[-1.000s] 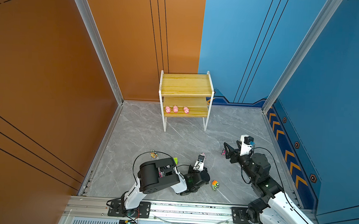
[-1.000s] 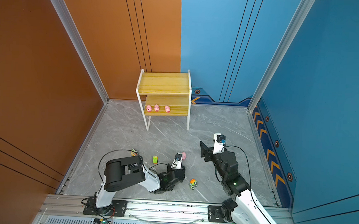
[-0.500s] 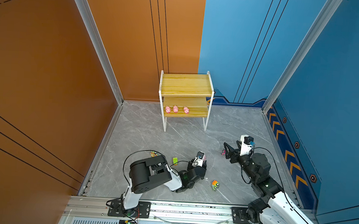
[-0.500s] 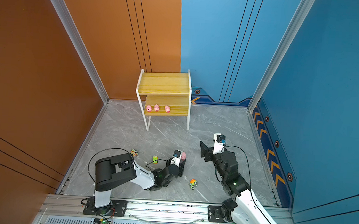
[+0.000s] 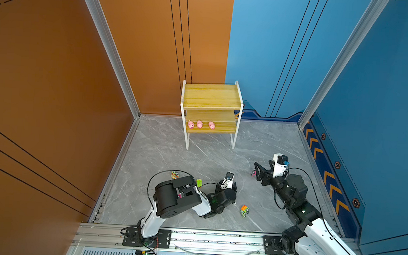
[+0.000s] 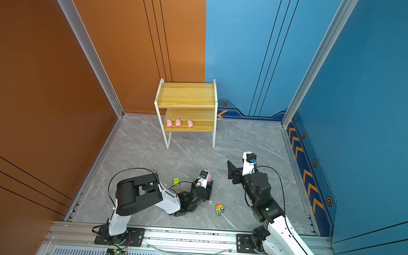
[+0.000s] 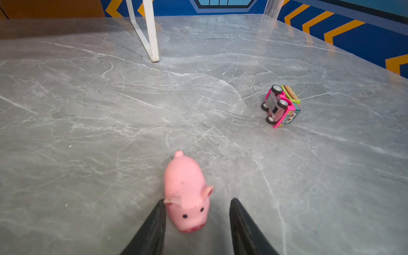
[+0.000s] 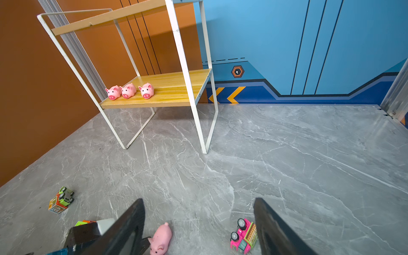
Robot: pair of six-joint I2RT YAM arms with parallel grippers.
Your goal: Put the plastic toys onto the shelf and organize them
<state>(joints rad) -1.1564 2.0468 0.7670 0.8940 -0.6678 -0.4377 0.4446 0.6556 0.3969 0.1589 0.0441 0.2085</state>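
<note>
The shelf stands at the back wall, and three pink pigs sit in a row on its lower board. Another pink pig lies on the floor, snout toward the wrist camera. My left gripper is open around its head, with one finger touching an ear and a gap at the other finger. In a top view the pig peeks out beside the left wrist. My right gripper is open and holds nothing. A pink vehicle lies on its side by one of its fingers.
Three more vehicles lie on the grey floor: an orange-green one near the front rail, a green one and a small one behind the left arm. Orange and blue walls enclose the floor.
My left gripper has gone from shut to open around the pig's head, and the left arm's elbow has swung to the left. The right arm has not moved.
</note>
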